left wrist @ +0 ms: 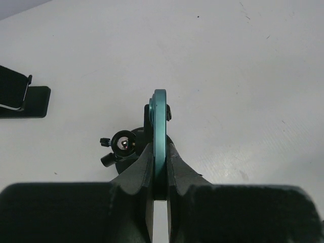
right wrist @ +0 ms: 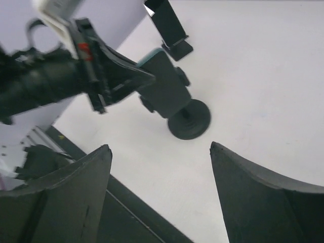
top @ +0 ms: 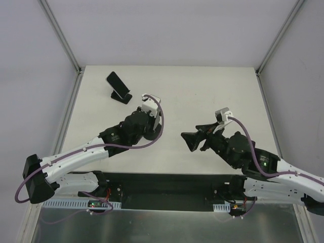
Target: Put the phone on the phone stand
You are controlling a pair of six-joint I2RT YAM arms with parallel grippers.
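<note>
The phone (left wrist: 160, 126) and the phone stand (right wrist: 191, 121) are partly hidden beneath the left arm in the top view. Whether they touch cannot be told. The phone is seen edge-on as a thin, teal-rimmed slab. It is clamped tightly in the left gripper (left wrist: 160, 162) jaws just above the stand, its long axis running out from the jaws. The right gripper (right wrist: 159, 147) jaws are held wide apart, empty, near the stand over the bench (top: 202, 91).
</note>
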